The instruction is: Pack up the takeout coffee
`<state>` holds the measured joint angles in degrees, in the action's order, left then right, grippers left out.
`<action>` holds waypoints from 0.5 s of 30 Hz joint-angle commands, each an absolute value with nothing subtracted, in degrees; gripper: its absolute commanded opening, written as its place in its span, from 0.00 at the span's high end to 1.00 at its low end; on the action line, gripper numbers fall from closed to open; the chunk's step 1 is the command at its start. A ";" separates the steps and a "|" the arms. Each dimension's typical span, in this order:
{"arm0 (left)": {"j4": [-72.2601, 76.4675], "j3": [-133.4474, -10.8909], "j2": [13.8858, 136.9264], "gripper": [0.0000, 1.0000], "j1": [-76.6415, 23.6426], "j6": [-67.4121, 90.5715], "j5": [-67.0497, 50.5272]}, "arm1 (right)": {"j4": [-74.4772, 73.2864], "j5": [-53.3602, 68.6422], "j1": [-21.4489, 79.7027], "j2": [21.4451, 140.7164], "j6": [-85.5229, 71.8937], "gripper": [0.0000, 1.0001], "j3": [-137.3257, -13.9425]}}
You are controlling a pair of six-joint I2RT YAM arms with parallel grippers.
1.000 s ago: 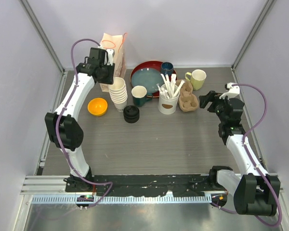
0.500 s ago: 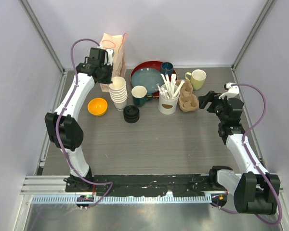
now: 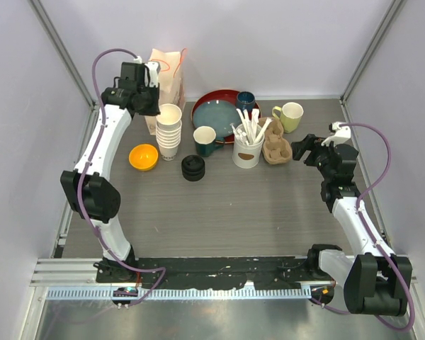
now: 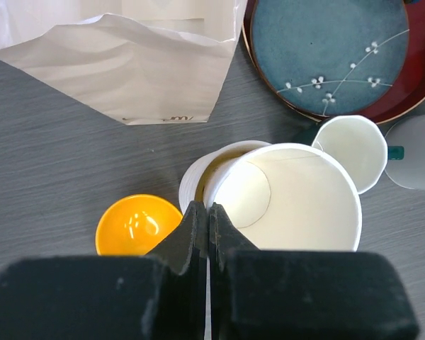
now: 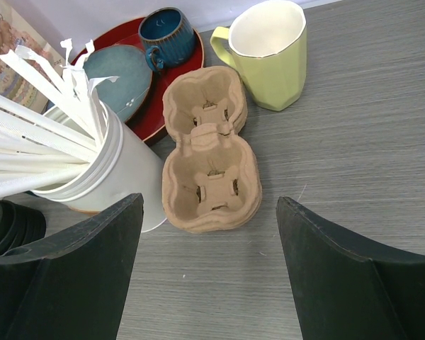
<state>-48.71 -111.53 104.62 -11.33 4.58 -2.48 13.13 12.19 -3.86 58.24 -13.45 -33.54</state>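
On grey table [image 3: 255, 205], pinching 1 cup [image 4: 290, 198] by rim with left gripper [image 4: 209, 212]; right gripper [image 5: 209, 204] wide open near carrier [image 5: 205, 127].

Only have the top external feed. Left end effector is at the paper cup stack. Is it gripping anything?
Observer: Yes. In the left wrist view the left end effector is shut on the near rim of the top paper cup.
Operator: Anything in that cup?
Observer: No. It is empty and has no lid, and its bare bottom shows.
Operator: Is the right side ready?
Observer: In the right wrist view the right end effector is open above the cardboard carrier, and both of the carrier's wells are empty.
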 commanded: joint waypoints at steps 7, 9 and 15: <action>-47.90 -116.36 102.14 1.00 -9.32 7.38 -5.02 | 13.89 13.27 -3.43 57.39 -12.66 0.19 -36.12; -47.64 -117.68 101.78 1.00 -9.23 7.21 -3.08 | 13.89 13.54 -3.34 57.48 -12.57 0.19 -36.12; -48.42 -120.58 99.23 1.00 -9.23 5.28 -1.58 | 13.80 14.41 -3.08 57.74 -12.48 0.19 -36.47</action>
<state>-48.99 -116.92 103.92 -9.45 6.55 -2.66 12.29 13.21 -3.49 58.24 -13.43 -33.56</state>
